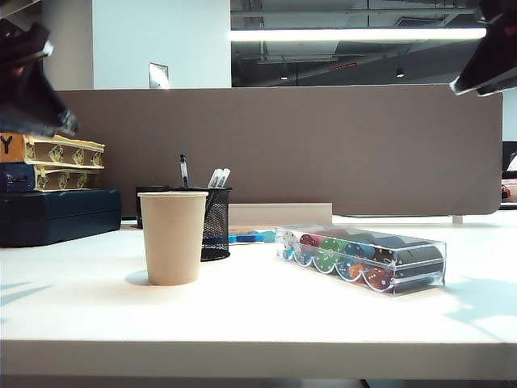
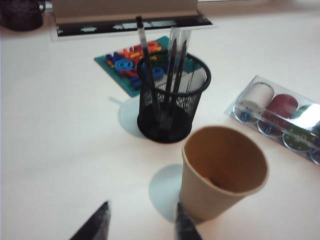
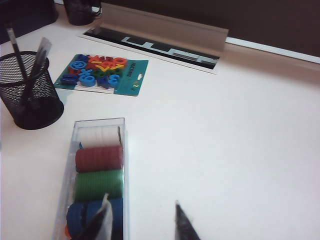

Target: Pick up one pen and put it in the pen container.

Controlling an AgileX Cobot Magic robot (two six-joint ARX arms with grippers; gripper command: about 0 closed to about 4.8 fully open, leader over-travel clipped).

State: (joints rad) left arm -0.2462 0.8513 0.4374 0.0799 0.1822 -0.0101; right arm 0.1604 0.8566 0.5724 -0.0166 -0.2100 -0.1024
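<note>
- Inside the pen container [image 2: 172, 97], just behind the paper cup [image 2: 222, 172], the pen [image 2: 145, 60] is seen standing with two others; placement is judged done.
- Well above the table, the left gripper [image 2: 141, 222] and right gripper [image 3: 142, 220] are held spread and empty.

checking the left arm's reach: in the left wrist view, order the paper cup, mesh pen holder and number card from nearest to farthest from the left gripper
1. paper cup, just beyond the open left gripper.
2. pen container, behind the cup, pens standing inside.
3. number card, flat on the table past the container.
</note>
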